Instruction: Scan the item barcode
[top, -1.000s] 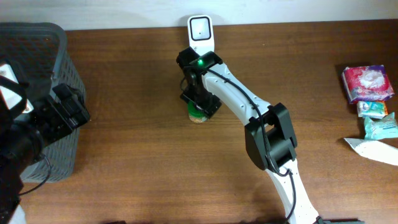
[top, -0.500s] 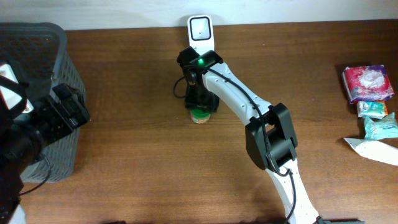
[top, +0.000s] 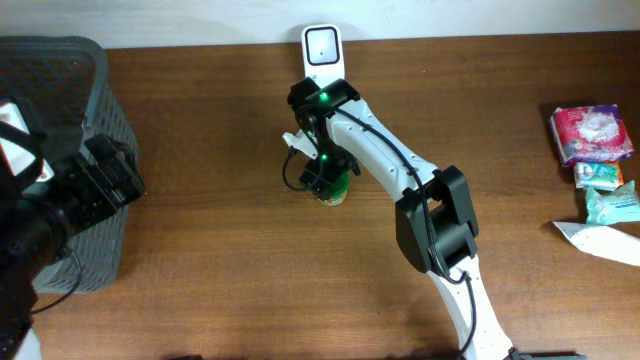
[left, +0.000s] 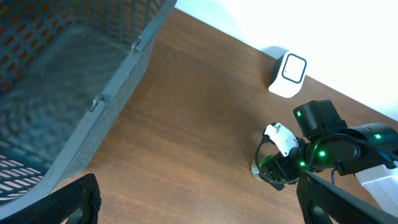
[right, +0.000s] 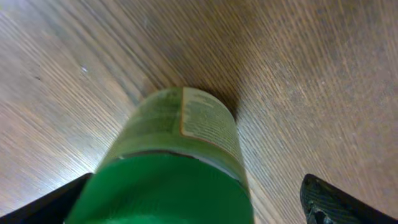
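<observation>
right wrist view showed the right gripper (right: 196, 186) spread wide around the green bottle (right: 180, 130) on the table (right: 311, 74) near the scanner (top: 322, 47), so a regrasp seemed underway, next needing closure and barcode turned scannerward.

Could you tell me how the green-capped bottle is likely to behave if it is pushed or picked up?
The bottle looks rigid and round, so it should keep shape when squeezed. Standing upright on the smooth table, it may tip if nudged high, then roll.
</observation>
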